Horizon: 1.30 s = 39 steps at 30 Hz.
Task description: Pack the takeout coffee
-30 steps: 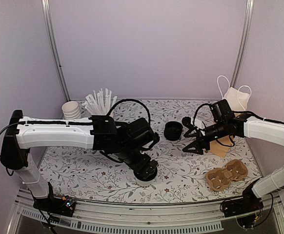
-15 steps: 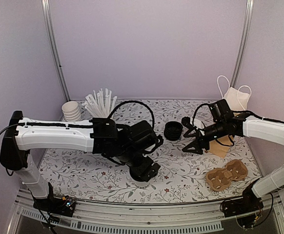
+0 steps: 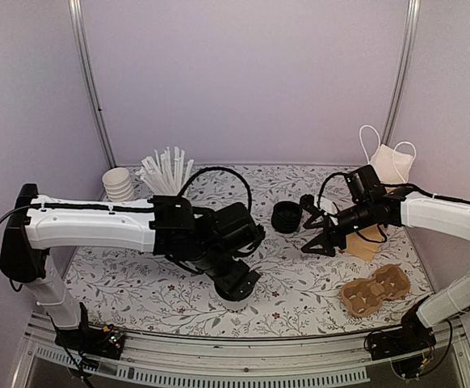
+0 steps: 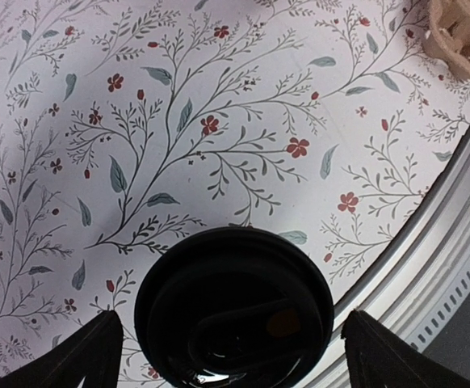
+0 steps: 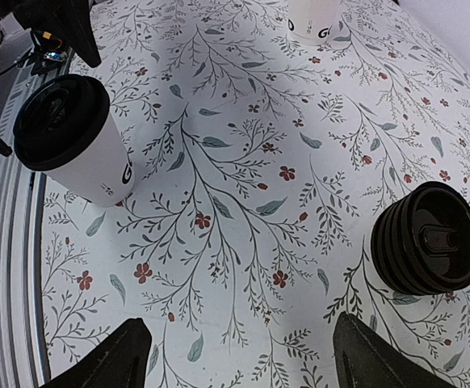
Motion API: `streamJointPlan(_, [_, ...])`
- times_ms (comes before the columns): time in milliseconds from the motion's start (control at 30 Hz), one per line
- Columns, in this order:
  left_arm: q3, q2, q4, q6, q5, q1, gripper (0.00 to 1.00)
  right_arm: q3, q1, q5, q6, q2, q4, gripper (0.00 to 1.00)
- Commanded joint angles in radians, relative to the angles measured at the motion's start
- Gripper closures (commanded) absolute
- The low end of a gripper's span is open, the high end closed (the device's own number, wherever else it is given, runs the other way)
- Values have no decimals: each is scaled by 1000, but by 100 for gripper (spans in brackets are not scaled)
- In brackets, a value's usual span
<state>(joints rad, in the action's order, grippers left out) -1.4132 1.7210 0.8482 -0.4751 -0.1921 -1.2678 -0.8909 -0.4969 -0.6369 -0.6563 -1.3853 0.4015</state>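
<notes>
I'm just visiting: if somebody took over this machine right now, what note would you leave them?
Left gripper: jaws open either side of the takeout coffee, not gripping.
Right gripper: jaws open, empty, hovering near the stack of lids.
Coffee: lidded, upright at the near edge of the table.
Done: lid on.
Left: grasp the cup and pack it, probably into the cardboard carrier, which holds no cup.
</notes>
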Motion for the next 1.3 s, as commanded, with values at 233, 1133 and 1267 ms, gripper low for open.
streamJointPlan(233, [2, 22, 19, -15, 26, -2, 9, -25, -8, 12, -16, -17, 13, 19])
streamJointPlan(1133, [48, -60, 102, -20, -50, 85, 25, -25, -12, 23, -20, -20, 15, 19])
streamJointPlan(1267, [131, -159, 109, -2, -76, 185, 25, -25, -12, 26, -20, -20, 16, 19])
